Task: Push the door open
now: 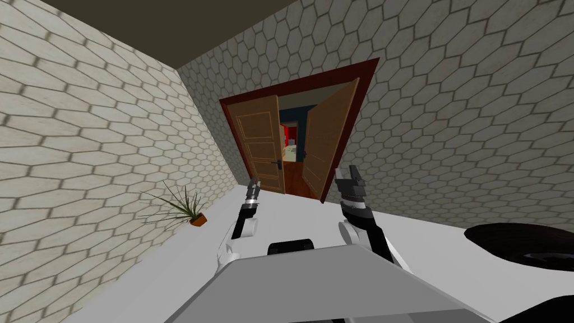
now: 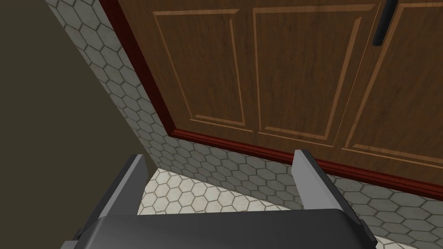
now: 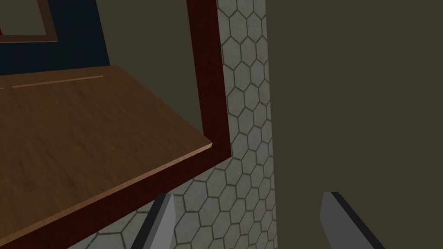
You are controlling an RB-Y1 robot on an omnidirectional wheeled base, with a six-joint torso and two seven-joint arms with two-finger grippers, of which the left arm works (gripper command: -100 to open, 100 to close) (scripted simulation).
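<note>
A brown panelled double door in a dark red frame stands ahead in the hex-tiled wall. Its left leaf lies about flat in the frame, with a dark handle. The right leaf stands at an angle, leaving a gap between the two. My left gripper is open and faces the left leaf near its frame, not touching it; the handle is off to one side. My right gripper is open before the right leaf and its frame.
A potted plant stands on the grey floor by the left wall. A dark round object lies low at the right. Through the gap a room with red and blue walls shows. A hex-tiled wall closes the left side.
</note>
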